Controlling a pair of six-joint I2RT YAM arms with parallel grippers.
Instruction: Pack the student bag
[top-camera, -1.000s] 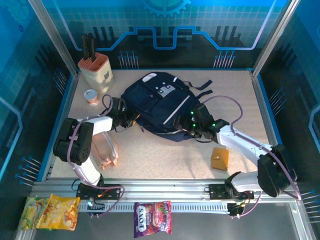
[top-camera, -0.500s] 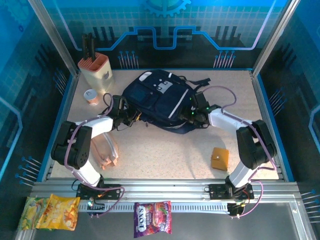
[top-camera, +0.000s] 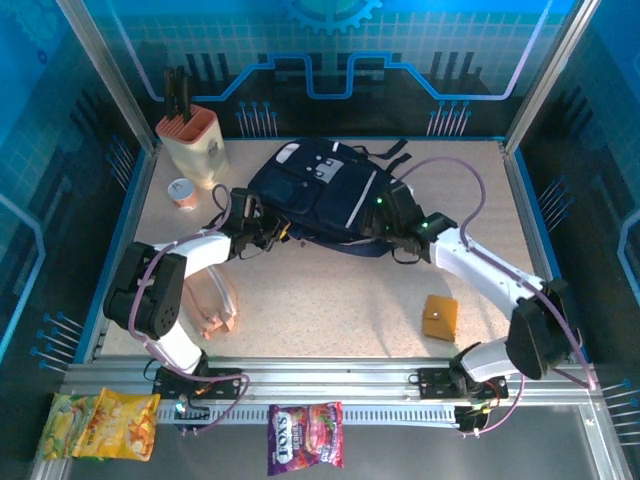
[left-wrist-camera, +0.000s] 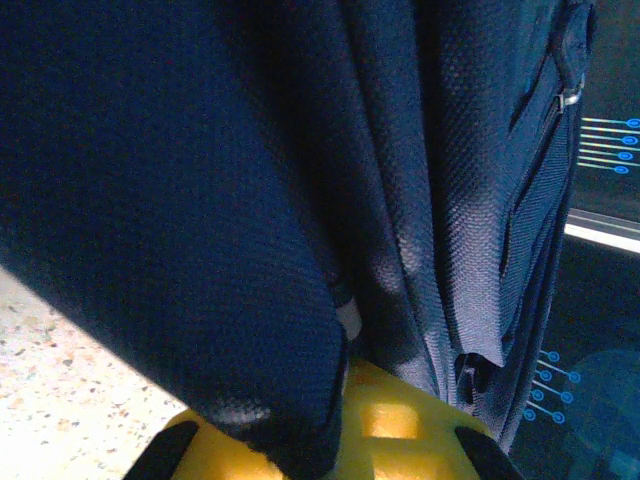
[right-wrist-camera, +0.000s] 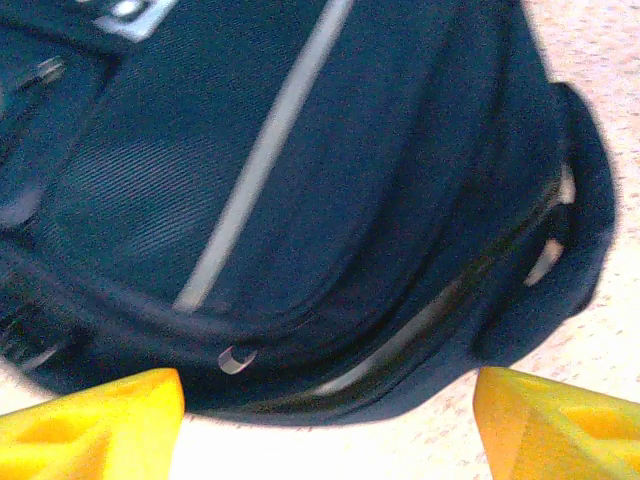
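A knife block stood at the far left, a small cup near it. An orange pouch lay at the right, with snack packets outside the rail.

Left arm: elbow folded, forearm reaching rightward.
Left hand: low, fingers nearly closed.
Right arm: stretched diagonally forward-left.
Right hand: fingers spread wide.

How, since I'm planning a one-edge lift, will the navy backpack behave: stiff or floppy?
Probably floppy: the student bag drapes in soft folds in the left wrist view, so it would likely sag from one edge. Its coarse weave should grip rather than slip. Lying low and broad on the table, it seems unlikely to roll.
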